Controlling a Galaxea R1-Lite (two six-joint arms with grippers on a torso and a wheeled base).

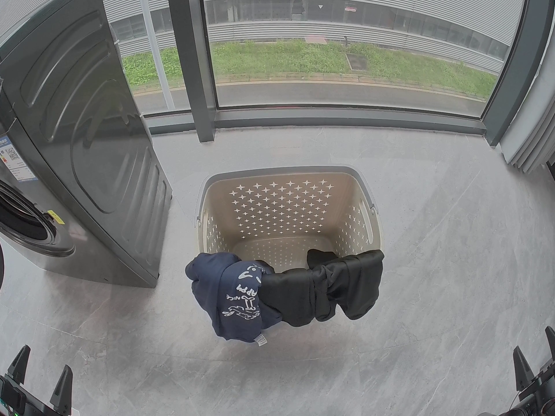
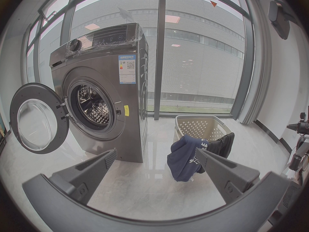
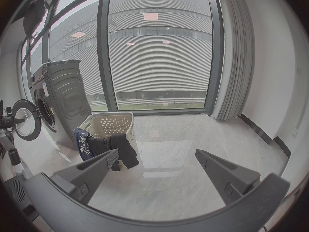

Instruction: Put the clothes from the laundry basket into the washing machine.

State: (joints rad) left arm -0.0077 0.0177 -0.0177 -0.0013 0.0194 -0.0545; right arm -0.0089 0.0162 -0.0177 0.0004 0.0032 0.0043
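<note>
A beige laundry basket (image 1: 289,175) stands on the floor ahead of me. Over its near rim hang a navy printed shirt (image 1: 231,296) and a black garment (image 1: 324,287). The grey washing machine (image 1: 87,145) stands at the left, its round door (image 2: 37,118) swung open and the drum (image 2: 91,105) bare inside. My left gripper (image 1: 40,379) is low at the near left, open and holding nothing. My right gripper (image 1: 535,356) is low at the near right, also open. Both are well short of the basket (image 2: 201,126), which also appears in the right wrist view (image 3: 111,123).
A large window with dark frames (image 1: 191,59) runs behind the basket. A curtain (image 3: 231,55) hangs at the right wall. Bare grey floor (image 1: 433,215) surrounds the basket on all sides.
</note>
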